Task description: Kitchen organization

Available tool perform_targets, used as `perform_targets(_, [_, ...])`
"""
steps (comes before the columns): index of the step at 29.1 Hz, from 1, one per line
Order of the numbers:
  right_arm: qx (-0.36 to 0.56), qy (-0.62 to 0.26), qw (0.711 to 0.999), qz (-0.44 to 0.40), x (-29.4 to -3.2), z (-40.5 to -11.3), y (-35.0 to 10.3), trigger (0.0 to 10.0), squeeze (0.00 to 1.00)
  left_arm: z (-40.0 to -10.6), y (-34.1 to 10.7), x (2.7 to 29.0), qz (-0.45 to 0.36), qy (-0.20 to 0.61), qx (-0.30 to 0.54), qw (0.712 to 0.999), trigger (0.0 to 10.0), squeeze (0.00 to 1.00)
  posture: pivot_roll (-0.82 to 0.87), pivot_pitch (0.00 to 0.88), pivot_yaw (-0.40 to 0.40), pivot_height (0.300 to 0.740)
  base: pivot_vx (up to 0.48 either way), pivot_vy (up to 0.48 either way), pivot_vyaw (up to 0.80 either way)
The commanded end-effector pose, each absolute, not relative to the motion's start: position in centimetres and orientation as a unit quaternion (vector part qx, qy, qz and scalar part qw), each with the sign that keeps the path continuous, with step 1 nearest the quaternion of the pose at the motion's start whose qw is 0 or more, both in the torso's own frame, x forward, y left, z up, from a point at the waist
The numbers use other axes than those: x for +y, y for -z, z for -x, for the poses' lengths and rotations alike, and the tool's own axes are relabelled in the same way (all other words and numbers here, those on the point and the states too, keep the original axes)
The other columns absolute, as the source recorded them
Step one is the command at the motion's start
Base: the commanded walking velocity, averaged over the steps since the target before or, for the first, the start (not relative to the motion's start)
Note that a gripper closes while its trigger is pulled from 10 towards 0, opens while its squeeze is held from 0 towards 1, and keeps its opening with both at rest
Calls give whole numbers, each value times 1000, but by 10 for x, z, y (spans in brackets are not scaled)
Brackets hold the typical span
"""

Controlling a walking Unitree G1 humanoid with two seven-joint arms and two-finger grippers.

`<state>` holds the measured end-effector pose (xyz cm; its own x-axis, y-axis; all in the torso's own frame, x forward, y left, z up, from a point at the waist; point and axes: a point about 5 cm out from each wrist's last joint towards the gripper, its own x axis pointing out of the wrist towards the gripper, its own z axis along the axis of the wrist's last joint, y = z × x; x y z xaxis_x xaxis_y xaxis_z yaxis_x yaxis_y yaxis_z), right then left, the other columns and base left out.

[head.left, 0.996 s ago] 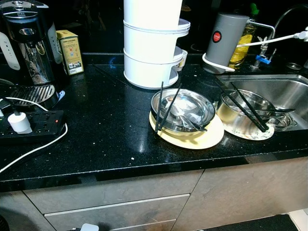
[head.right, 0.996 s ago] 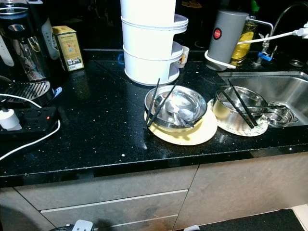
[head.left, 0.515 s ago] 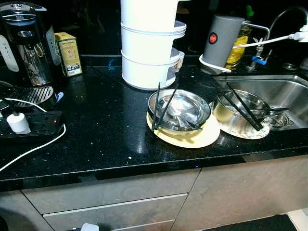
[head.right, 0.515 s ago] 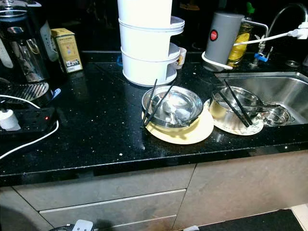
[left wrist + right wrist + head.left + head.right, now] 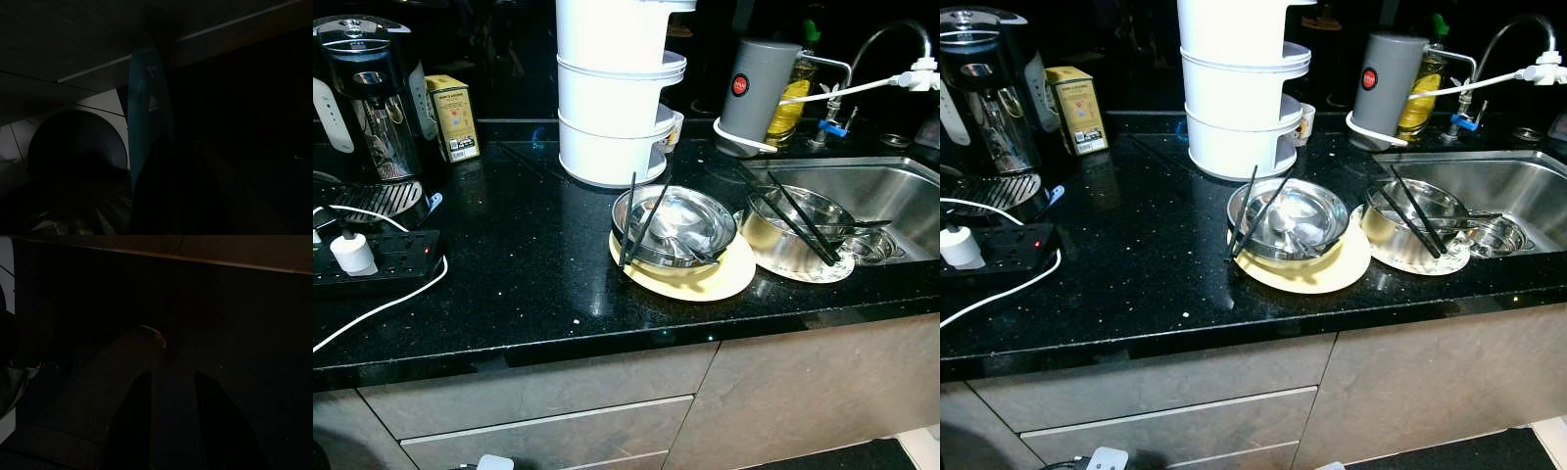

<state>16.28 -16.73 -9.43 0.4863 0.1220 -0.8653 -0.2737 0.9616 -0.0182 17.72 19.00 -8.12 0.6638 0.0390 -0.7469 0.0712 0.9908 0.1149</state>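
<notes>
While the head camera looks down, a black speckled stone countertop runs across the left eye view, its front edge above grey drawer fronts. The widest bare stretch lies between the power strip at the left and a steel bowl near the middle. That bowl sits on a pale yellow round plate close to the front edge, with black chopsticks leaning over its rim. Just beside it, a second steel bowl on a patterned plate overhangs the rim of the stainless sink, more chopsticks across it. Behind stand a white stacked round container, a grey cylindrical appliance, a yellow bottle and a curved faucet.

The right eye view shows a glossy black coffee machine and a small yellow box at the back left corner.

The left wrist view is very dark; the left gripper hangs by a pale tiled floor, and I cannot tell how its fingers stand.

In the right wrist view, the right gripper shows two dark fingers with a gap between them, holding nothing.
</notes>
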Motion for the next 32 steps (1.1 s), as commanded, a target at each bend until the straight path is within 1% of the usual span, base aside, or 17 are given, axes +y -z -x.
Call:
perform_targets(1, [514,-123,846,70,-161,-151,100,10000,0,-174,83,187,-63,9,417,907,10000,0,-34,84,-56,740,0,0,0])
perform_targets(12, [511,-121,848,66,-158,-155,99,10000,0,-177,82,187,-62,7,415,908,10000,0,-35,91,-54,740,0,0,0])
perform_targets(28, [508,-120,850,68,-166,-158,97,10000,0,-179,81,185,-65,19,407,911,10000,0,-34,92,-55,740,0,0,0])
perform_targets(32, [506,-121,851,67,-166,-159,96,10000,0,-179,81,184,-65,21,407,911,10000,0,-35,92,-55,740,0,-335,0])
